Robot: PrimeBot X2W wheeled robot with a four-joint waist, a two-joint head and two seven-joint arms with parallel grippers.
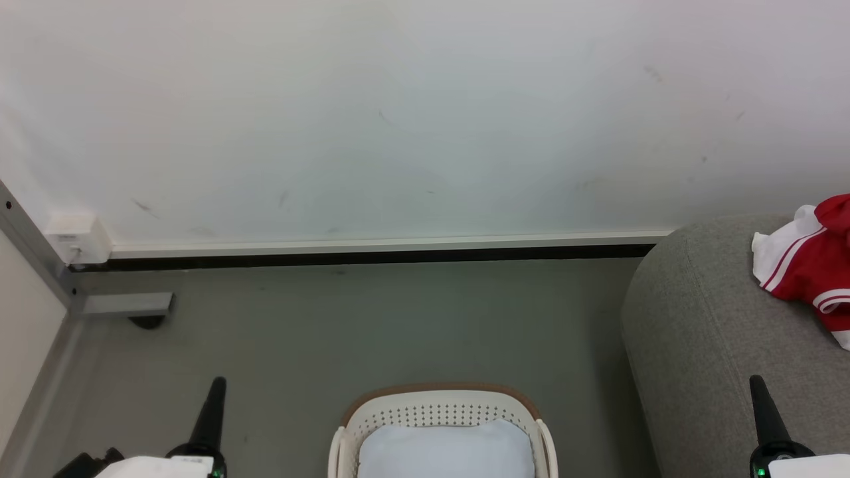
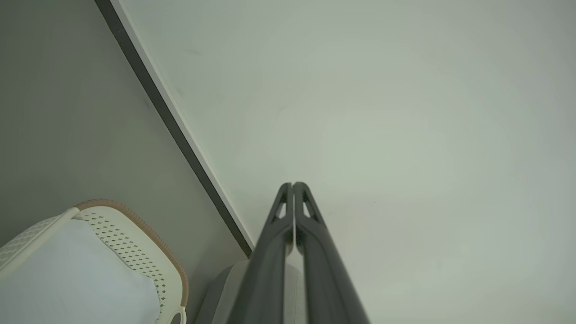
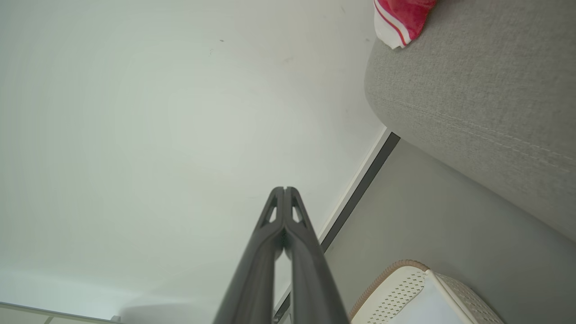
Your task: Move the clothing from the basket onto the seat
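Jersey (image 1: 813,265) is cut off on the sofa (image 1: 704,345), well beyond the right gripper (image 1: 757,388); that one and the left gripper (image 1: 217,388) are both pinched closed, empty.

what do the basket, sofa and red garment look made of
The basket: cream moulded plastic, matt, by its rows of punched holes; the brown rim looks woven, perhaps plastic too. The sofa: grey upholstery fabric, with coarse weave and a stitched seam. The red garment: soft, smooth cloth, likely synthetic jersey, creased, with white stripe trim.
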